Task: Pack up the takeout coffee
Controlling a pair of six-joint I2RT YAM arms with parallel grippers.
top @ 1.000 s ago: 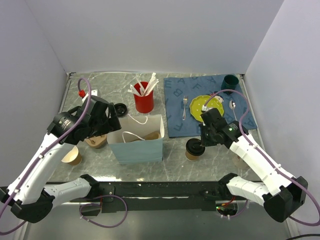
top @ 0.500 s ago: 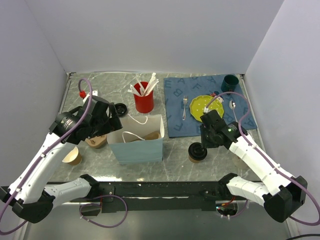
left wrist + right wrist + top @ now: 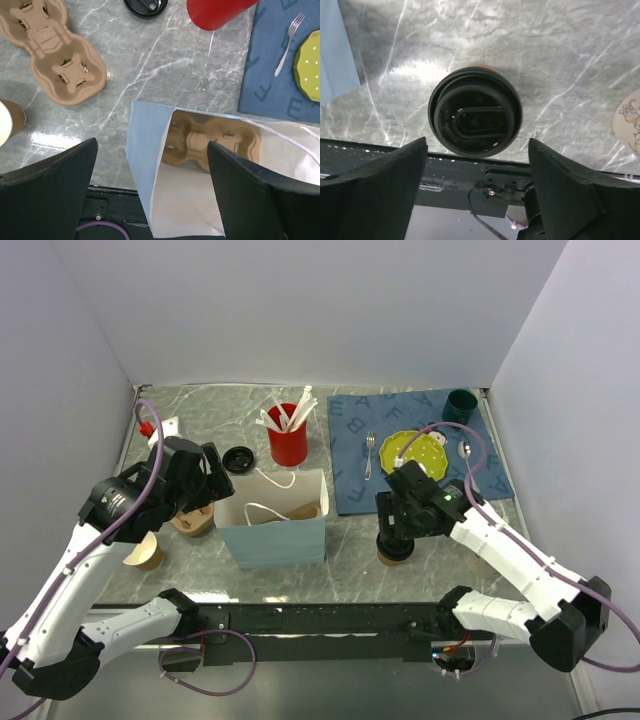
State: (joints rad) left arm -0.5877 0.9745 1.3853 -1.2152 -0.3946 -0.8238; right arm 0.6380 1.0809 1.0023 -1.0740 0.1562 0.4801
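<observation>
Top external view: the takeout coffee (image 3: 390, 554) is seen upright on the tabletop (image 3: 350, 545) near the front edge, a bit right of the blue paper bag (image 3: 272, 530). It's mostly hidden by the right claw (image 3: 392, 538), which hangs straight over it, so how that claw stands can't really be made out from up there.

That's sorted by the right wrist view. The black lid (image 3: 475, 112) is looked down on squarely, with the two fingers (image 3: 375, 185) spread wide on either side. Nothing is gripped, and a corner of the bag (image 3: 337, 55) is caught at the left.

The left claw (image 3: 208, 485) is shown from above beside the bag's left end, over a cardboard cup carrier (image 3: 190, 522).

It's in the left wrist view that the bag's inside (image 3: 200, 200) is most clearly exposed. A second carrier (image 3: 210, 145) is lying in there, and the left claw (image 3: 152, 146) is seen wide open with nothing held. The lidless cup (image 3: 10, 122), the loose black lid (image 3: 146, 5) and the red cup (image 3: 217, 10) are picked up round the edges.
</observation>
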